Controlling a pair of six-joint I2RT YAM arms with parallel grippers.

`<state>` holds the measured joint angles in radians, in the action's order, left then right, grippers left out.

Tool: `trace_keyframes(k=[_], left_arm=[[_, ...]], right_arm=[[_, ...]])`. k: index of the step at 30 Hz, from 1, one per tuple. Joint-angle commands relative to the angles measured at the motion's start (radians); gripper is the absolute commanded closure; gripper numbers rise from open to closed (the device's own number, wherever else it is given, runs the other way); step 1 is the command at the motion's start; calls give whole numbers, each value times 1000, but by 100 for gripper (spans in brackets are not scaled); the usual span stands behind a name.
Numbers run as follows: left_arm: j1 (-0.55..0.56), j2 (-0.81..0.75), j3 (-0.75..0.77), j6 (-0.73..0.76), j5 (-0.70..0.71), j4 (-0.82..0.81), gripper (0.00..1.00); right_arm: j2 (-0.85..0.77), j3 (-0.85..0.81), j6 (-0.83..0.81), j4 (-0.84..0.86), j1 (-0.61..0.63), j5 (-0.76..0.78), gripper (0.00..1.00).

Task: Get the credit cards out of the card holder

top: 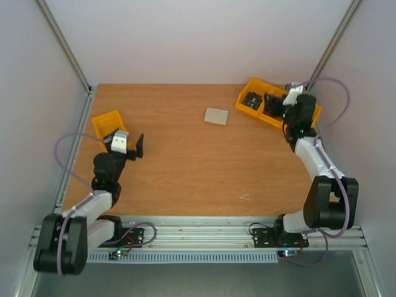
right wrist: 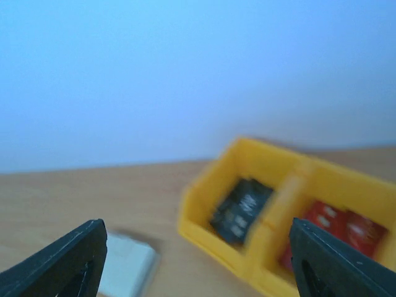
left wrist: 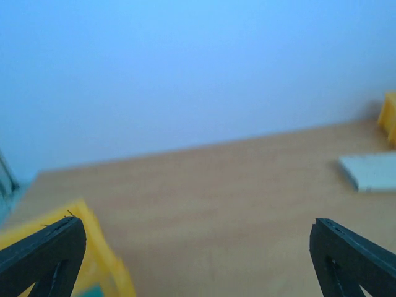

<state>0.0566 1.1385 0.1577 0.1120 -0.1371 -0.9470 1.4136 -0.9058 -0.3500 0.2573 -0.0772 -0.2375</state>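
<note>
Figure: two-arm workcell, overhead and wrist views. The card holder lies flat and folded shut on the wooden counter, toward the far middle, apart from both arms and touched by neither. The left claw is open, its two black fingers spread wide at the lower corners of the left wrist view. It hovers over the counter's left side, just beside a yellow bin, and the card holder appears blurred at the right edge of that view. The right claw is likewise open, its fingers well apart and holding nothing. It is raised over a divided yellow bin at the far right of the counter. In the right wrist view, one compartment of this bin contains a black item and the neighbouring compartment contains red items. The card holder shows to the left of the bin, near it but not touching.
</note>
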Motion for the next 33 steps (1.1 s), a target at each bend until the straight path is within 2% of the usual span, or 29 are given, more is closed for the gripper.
trace_keyframes(k=[1,4,11,14,19,26,30,32,33], left_arm=[[3,-188,262,-14,-41,475,1],[4,-183,437,-37,-83,696,1],[4,-142,587,-234,-9,718,1],[3,-117,604,-375,15,746,1],[10,-84,598,-492,-109,752,1],[25,-70,574,-499,-124,733,1],[26,-64,577,-492,-125,731,1],[26,-61,577,-487,-132,730,0],[27,-61,576,-485,-133,730,1]], right_arm=[[120,-247,139,-327,46,-236,21],[222,-369,156,-395,140,-260,22],[514,-636,346,-556,222,-190,38],[627,-733,423,-656,234,-149,41],[792,-909,478,-840,242,-99,48],[961,-1093,501,-970,258,-97,48],[1021,-1148,510,-982,259,-127,50],[1047,-1180,513,-995,258,-148,54],[1056,-1193,513,-996,258,-167,60]])
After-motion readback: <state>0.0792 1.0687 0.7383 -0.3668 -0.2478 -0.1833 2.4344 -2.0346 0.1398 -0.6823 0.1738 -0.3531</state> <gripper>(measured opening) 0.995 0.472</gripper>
